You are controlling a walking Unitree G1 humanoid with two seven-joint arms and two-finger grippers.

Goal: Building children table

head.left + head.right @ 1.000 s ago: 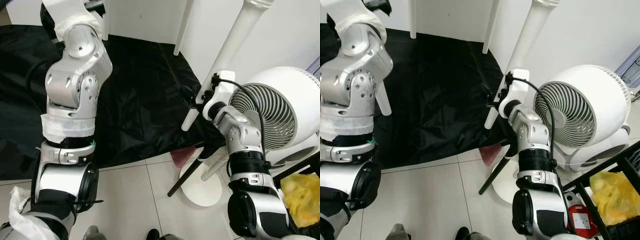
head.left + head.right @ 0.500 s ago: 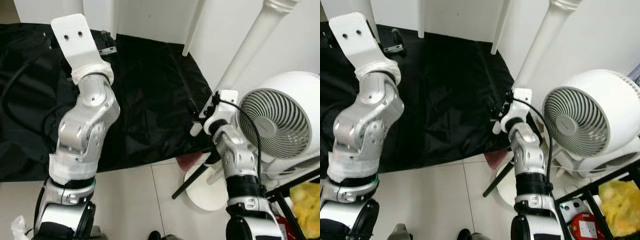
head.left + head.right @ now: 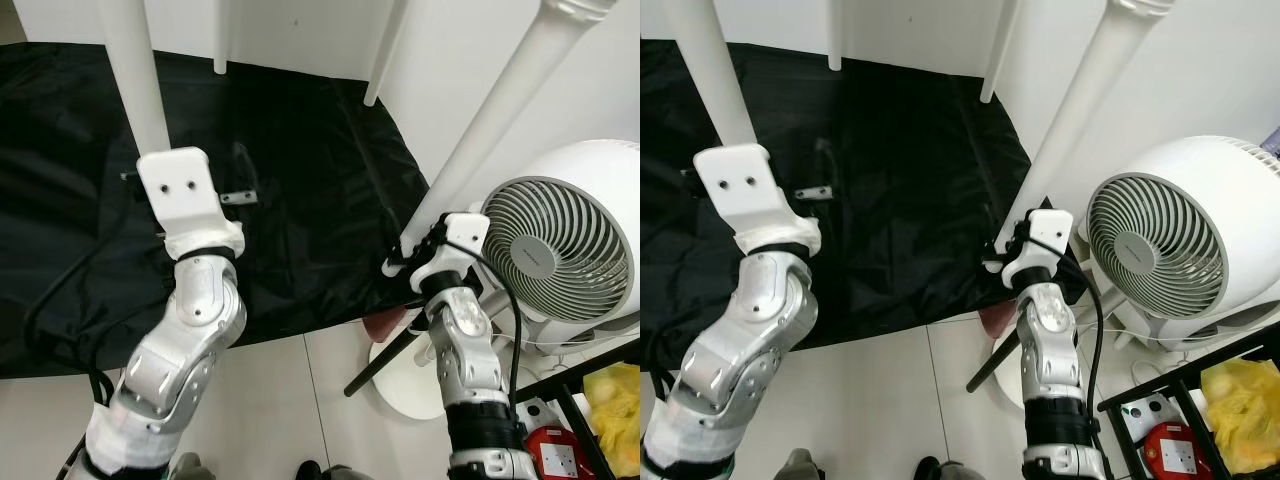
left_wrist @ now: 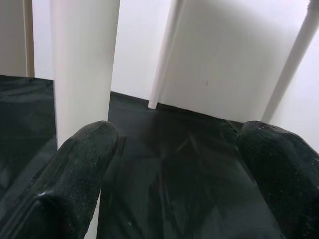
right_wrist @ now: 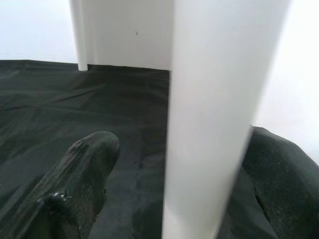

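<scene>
The white children's table stands on a black sheet [image 3: 300, 180]; its legs rise out of the top of the head views. My left gripper [image 4: 174, 134] is open, and the near left leg [image 4: 84, 69] stands just beside one of its fingertips [image 4: 92, 149], outside the gap. My left wrist [image 3: 180, 195] sits at that leg [image 3: 135, 80]. My right gripper [image 5: 184, 144] is open around the near right leg [image 5: 219, 99]. One finger [image 5: 92, 164] stays apart from the leg; the other [image 5: 284, 169] is close against it. My right wrist [image 3: 445, 245] is at the foot of that leg [image 3: 500, 110].
A white fan [image 3: 560, 250] stands on the tiled floor right of my right arm, with a black rod [image 3: 385, 360] leaning by its round base. A small metal bracket [image 3: 237, 197] is part of my left gripper. Two far table legs [image 3: 222, 40] [image 3: 388, 55] stand at the back. A yellow bag [image 3: 615, 395] is at the lower right.
The camera has shifted. My left arm has come down and drawn back towards me, to the near left leg. My right gripper has stayed at the right leg.
</scene>
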